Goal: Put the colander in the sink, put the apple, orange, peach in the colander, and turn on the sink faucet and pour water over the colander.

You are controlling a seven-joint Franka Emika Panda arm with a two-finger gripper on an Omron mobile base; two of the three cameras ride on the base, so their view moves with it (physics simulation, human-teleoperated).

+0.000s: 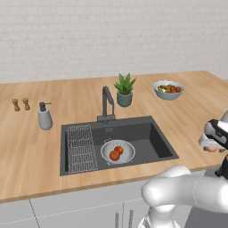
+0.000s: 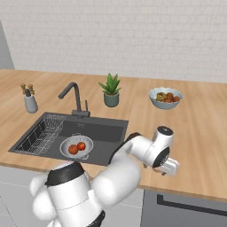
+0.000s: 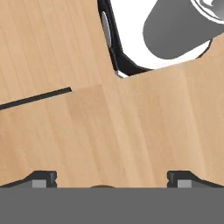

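The silvery colander (image 1: 128, 155) (image 2: 64, 144) stands in the dark grey sink (image 1: 153, 139) (image 2: 106, 133), right of the wire rack. Inside it lie the red apple (image 1: 119, 149) (image 2: 81, 145) and the duller orange (image 1: 114, 155) (image 2: 73, 150). The dark faucet (image 1: 107, 103) (image 2: 73, 95) rises behind the basin, its spout over the sink. My gripper (image 1: 212, 145) (image 2: 171, 168) (image 3: 112, 179) hangs low over the wooden counter right of the sink, jaws open wide and pointing down. A pale pink ball, the peach (image 1: 213, 150), peeks out just under the hand.
A grey soap bottle (image 1: 44, 117) (image 2: 30, 103) and two small shakers (image 1: 21, 104) stand left of the sink. A potted plant (image 1: 124, 91) (image 2: 111, 94) and a blue-grey bowl of food (image 1: 168, 89) (image 2: 165, 98) sit behind. The counter's front edge runs close to the hand.
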